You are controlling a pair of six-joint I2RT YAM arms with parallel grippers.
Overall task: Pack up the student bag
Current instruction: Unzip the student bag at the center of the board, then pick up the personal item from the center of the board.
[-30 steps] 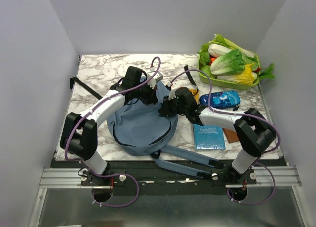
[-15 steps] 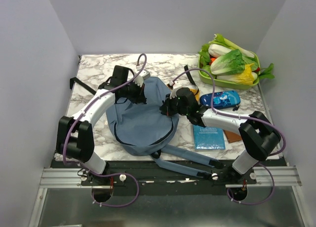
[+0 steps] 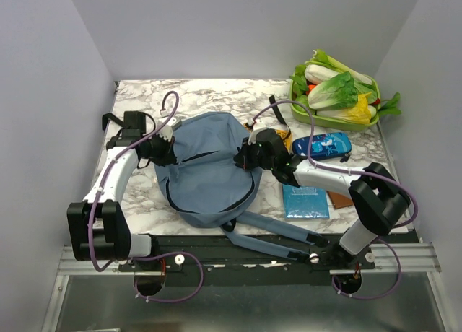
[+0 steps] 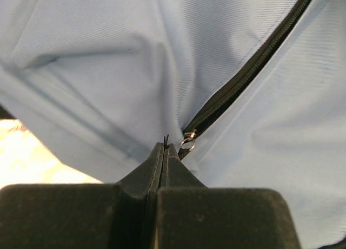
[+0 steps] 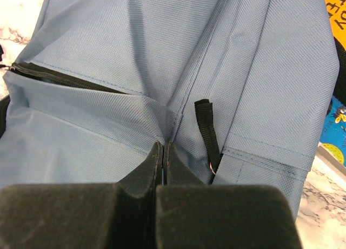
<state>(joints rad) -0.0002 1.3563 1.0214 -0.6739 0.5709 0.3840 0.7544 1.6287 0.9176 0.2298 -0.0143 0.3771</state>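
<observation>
Blue fabric fills most of the scene: one bag (image 3: 206,166) lies flat in the middle of the marble bench (image 3: 238,94). Its long axis runs roughly from the far side to the near edge. Its two shoulder straps (image 3: 278,234) trail off the near end toward the right and over the bench edge.

There are two arms. The left end effector (image 3: 164,153) is at the bag's left side. In its wrist view the fingers are pressed together on a thin black sliver, just beside the small metal ring (image 4: 187,142) at the end of the black zip (image 4: 243,78). The right end effector (image 3: 242,159) is at the bag's right side, clamped on a pucker of the fabric next to one short black webbing tab (image 5: 207,132).

To the right lie one blue patterned pencil case (image 3: 323,143), one flat blue packet (image 3: 304,200) and one brown item (image 3: 337,197). One green tray (image 3: 296,114) holds leafy vegetables too overlapped to count. An orange object (image 5: 335,11) carries black lettering, cut off and unreadable.
</observation>
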